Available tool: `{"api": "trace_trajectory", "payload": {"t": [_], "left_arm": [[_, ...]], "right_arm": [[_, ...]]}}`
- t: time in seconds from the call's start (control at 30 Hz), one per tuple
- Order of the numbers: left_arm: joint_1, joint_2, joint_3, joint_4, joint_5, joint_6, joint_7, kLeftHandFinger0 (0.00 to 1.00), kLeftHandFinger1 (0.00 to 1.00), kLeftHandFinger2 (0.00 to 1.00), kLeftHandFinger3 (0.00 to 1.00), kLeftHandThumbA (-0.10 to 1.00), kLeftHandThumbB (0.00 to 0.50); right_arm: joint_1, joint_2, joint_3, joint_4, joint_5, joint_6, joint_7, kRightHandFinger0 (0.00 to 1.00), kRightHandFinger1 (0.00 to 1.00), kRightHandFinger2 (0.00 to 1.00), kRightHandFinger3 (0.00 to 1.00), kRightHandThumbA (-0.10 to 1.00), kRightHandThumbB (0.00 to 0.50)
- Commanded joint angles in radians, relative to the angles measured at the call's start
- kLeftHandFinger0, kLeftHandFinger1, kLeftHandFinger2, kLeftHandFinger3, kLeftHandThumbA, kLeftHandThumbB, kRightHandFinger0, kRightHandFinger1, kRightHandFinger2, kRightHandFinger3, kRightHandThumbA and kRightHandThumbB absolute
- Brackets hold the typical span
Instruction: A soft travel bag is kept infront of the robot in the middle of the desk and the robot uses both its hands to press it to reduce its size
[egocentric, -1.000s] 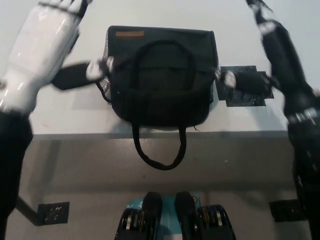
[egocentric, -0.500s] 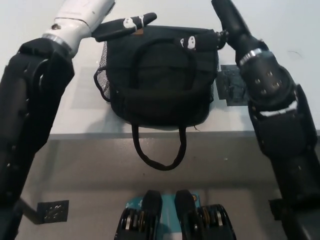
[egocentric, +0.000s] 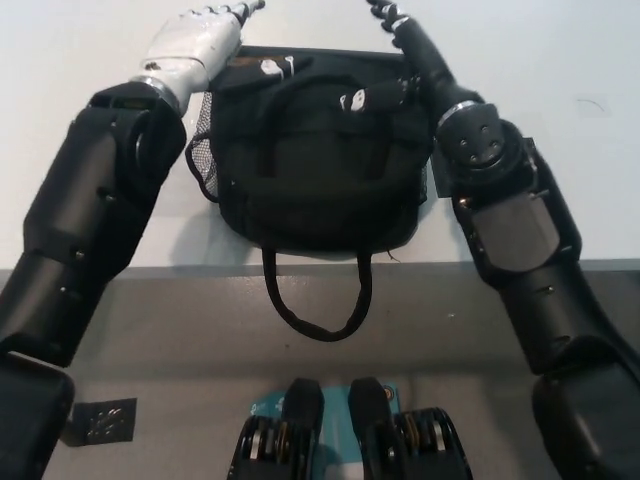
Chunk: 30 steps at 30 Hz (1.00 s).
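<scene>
The black soft travel bag (egocentric: 315, 165) lies in the middle of the white table (egocentric: 120, 225), its front close to the table's edge. One carry strap (egocentric: 315, 312) hangs over that edge. My white left hand (egocentric: 205, 35) reaches past the bag's far left corner, fingers stretched out, with its thumb lying on the bag's top. At the far right corner is my black right hand (egocentric: 400, 28), fingers also stretched out and thumb resting on the top of the bag. Both forearms run along the bag's sides. Neither hand grips anything.
A mesh side pocket (egocentric: 200, 165) bulges from the bag's left side. A black patch (egocentric: 528, 148) on the table is mostly hidden behind my right arm. The table's front edge (egocentric: 150, 270) runs across the picture, with grey floor below and a black marker (egocentric: 100, 422).
Both arms have swung from beside the bag forward over it. The hands now sit at its far corners with thumbs on its top. The bag has stayed in place.
</scene>
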Motion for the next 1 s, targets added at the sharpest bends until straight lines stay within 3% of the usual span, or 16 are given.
{"api": "trace_trajectory", "payload": {"t": [0.0, 0.17, 0.23, 0.3, 0.37, 0.53, 0.6, 0.77, 0.87, 0.9, 0.97], "left_arm": [[-0.039, -0.012, -0.012, 0.005, 0.008, 0.049, 0.056, 1.0, 1.0, 1.0, 1.0, 1.0, 0.317], [-0.044, -0.026, -0.017, 0.058, -0.017, 0.063, 0.063, 1.0, 1.0, 1.0, 1.0, 1.0, 0.321], [-0.053, -0.029, -0.019, 0.094, -0.025, 0.053, 0.076, 1.0, 1.0, 1.0, 1.0, 1.0, 0.318], [-0.055, -0.03, -0.022, 0.108, -0.023, 0.056, 0.083, 1.0, 1.0, 1.0, 1.0, 1.0, 0.313], [-0.051, -0.032, -0.031, 0.115, -0.014, 0.059, 0.091, 1.0, 1.0, 1.0, 1.0, 1.0, 0.301], [-0.025, -0.043, -0.05, 0.134, -0.012, 0.053, 0.113, 1.0, 1.0, 1.0, 1.0, 1.0, 0.334], [-0.014, -0.049, -0.052, 0.167, -0.022, 0.04, 0.134, 1.0, 1.0, 1.0, 1.0, 1.0, 0.34], [0.015, -0.06, -0.071, 0.244, -0.037, 0.01, 0.18, 1.0, 1.0, 1.0, 1.0, 1.0, 0.313], [0.017, -0.065, -0.081, 0.288, -0.04, 0.015, 0.203, 1.0, 1.0, 1.0, 1.0, 1.0, 0.301], [0.029, -0.067, -0.084, 0.306, -0.042, 0.01, 0.213, 1.0, 1.0, 1.0, 1.0, 1.0, 0.275], [0.042, -0.065, -0.087, 0.32, -0.047, 0.002, 0.227, 1.0, 1.0, 1.0, 1.0, 1.0, 0.26]], "right_arm": [[-0.07, 0.006, 0.021, 0.036, 0.014, -0.095, -0.057, 1.0, 1.0, 1.0, 1.0, 1.0, 0.248], [-0.076, 0.003, 0.031, 0.073, 0.027, -0.118, -0.063, 1.0, 1.0, 1.0, 1.0, 1.0, 0.247], [-0.085, 0.002, 0.035, 0.086, 0.028, -0.117, -0.067, 1.0, 1.0, 1.0, 1.0, 1.0, 0.273], [-0.084, -0.004, 0.053, 0.08, 0.015, -0.107, -0.062, 1.0, 1.0, 1.0, 1.0, 1.0, 0.27], [-0.07, -0.011, 0.073, 0.055, 0.003, -0.1, -0.055, 1.0, 1.0, 1.0, 1.0, 1.0, 0.235], [-0.05, -0.014, 0.114, 0.099, -0.013, -0.074, -0.061, 1.0, 1.0, 1.0, 1.0, 1.0, 0.302], [-0.039, -0.013, 0.121, 0.119, -0.01, -0.074, -0.067, 1.0, 1.0, 1.0, 1.0, 1.0, 0.294], [-0.024, -0.017, 0.155, 0.217, -0.032, -0.085, -0.09, 1.0, 1.0, 1.0, 1.0, 1.0, 0.241], [-0.046, -0.023, 0.222, 0.315, -0.077, -0.093, -0.094, 1.0, 1.0, 1.0, 1.0, 1.0, 0.257], [-0.052, -0.024, 0.28, 0.376, -0.124, -0.098, -0.097, 1.0, 1.0, 1.0, 1.0, 1.0, 0.246], [-0.06, -0.02, 0.338, 0.448, -0.151, -0.105, -0.109, 1.0, 1.0, 1.0, 1.0, 1.0, 0.275]]}}
